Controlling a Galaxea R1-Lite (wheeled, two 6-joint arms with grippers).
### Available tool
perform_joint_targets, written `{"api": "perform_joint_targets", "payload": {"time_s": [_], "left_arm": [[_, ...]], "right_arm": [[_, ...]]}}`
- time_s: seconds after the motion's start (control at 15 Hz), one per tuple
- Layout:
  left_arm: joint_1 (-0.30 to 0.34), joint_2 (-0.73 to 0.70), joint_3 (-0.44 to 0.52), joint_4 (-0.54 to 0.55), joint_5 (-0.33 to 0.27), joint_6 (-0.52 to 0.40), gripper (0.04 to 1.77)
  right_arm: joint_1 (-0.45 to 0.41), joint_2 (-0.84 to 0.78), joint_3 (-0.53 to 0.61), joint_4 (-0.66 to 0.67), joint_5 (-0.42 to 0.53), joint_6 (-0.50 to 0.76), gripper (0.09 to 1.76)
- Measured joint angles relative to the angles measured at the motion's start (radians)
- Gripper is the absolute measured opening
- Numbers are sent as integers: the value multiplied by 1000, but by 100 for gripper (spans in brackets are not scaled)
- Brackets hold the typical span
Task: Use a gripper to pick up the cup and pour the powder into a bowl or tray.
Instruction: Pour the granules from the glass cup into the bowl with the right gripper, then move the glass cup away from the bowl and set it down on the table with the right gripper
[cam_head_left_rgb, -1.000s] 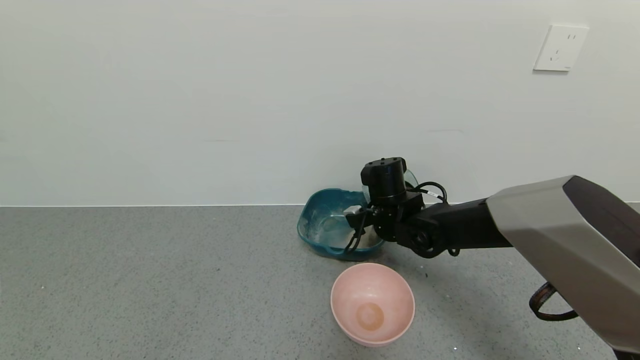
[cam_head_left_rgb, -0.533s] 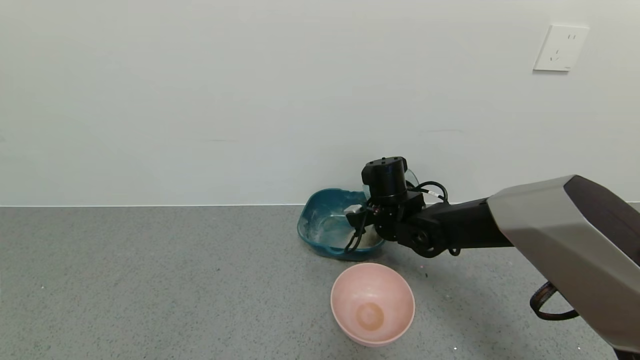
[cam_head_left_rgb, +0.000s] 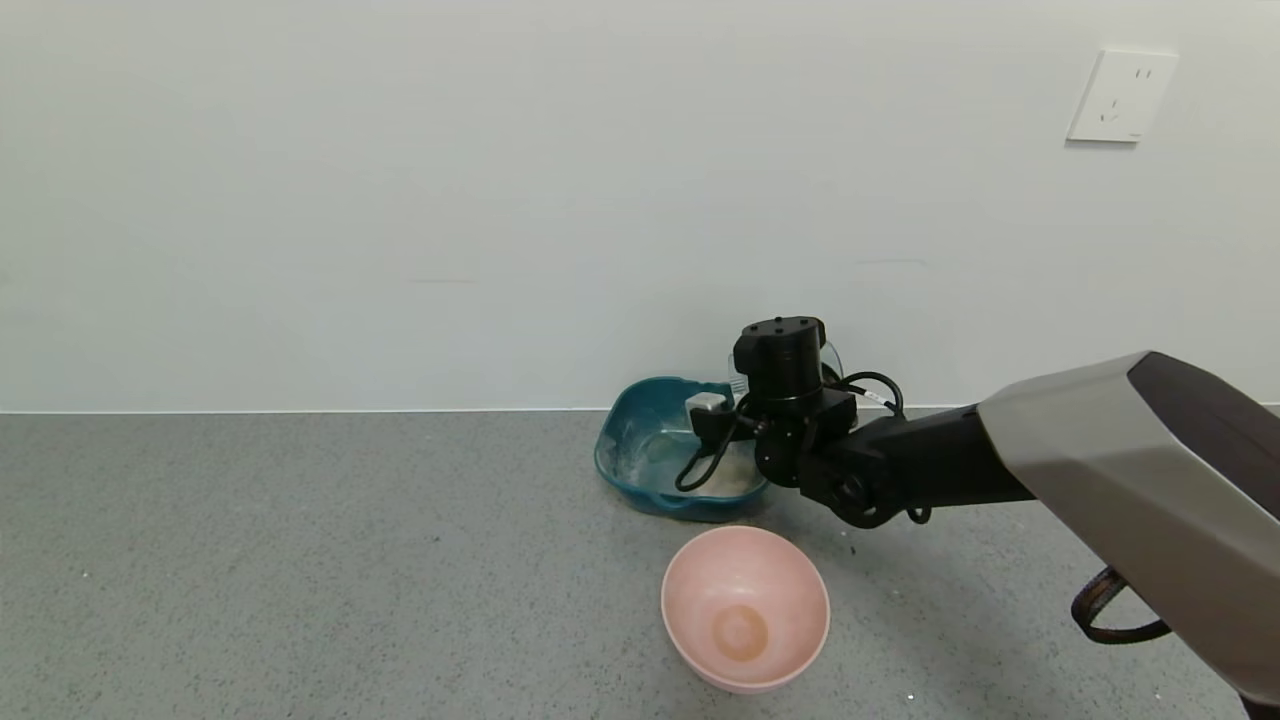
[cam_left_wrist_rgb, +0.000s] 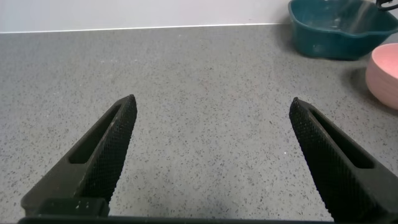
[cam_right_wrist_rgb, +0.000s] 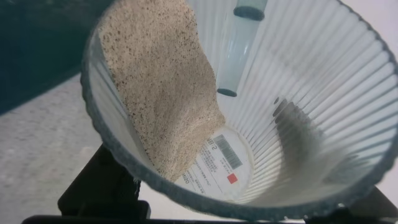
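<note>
The grey speckled counter (cam_head_left_rgb: 300, 560) runs back to a pale wall (cam_head_left_rgb: 400, 200) that carries a white socket plate (cam_head_left_rgb: 1120, 96). The right arm (cam_head_left_rgb: 1100, 470) reaches in from the right, and its right gripper (cam_head_left_rgb: 790, 400) hangs over the rear right corner of the dark teal dish (cam_head_left_rgb: 625, 465), pinching the ribbed translucent cup (cam_right_wrist_rgb: 261, 112) by its sides. The cup is tipped, and only a sliver of its rim shows behind the black wrist in the head view. Inside the cup, the beige powder (cam_right_wrist_rgb: 158, 93) lies heaped along the lower wall and reaches the lip; a printed label shows through the base. The dish has whitish smears and some pale powder on its floor. A round pink bowl (cam_head_left_rgb: 745, 608) sits just in front of the dish, apart from it. The left gripper (cam_left_wrist_rgb: 211, 155) hovers low over bare counter well to the left of both vessels, its two fingers (cam_left_wrist_rgb: 109, 146) spread wide with nothing between them.
</note>
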Motion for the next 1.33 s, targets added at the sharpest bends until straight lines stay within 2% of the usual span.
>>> {"api": "perform_joint_targets", "payload": {"time_s": [0.33, 0.73, 1.07, 1.33], "left_arm": [[0, 0, 0, 0, 0, 0, 176], [0, 0, 0, 0, 0, 0, 176], [0, 0, 0, 0, 0, 0, 176], [0, 0, 0, 0, 0, 0, 176]], "right_arm": [[1, -66, 109, -2, 2, 261, 136], [-13, -150, 177, -2, 4, 613, 136], [-48, -276, 344, 5, 32, 919, 136], [-55, -399, 507, 4, 129, 1127, 136]]}}
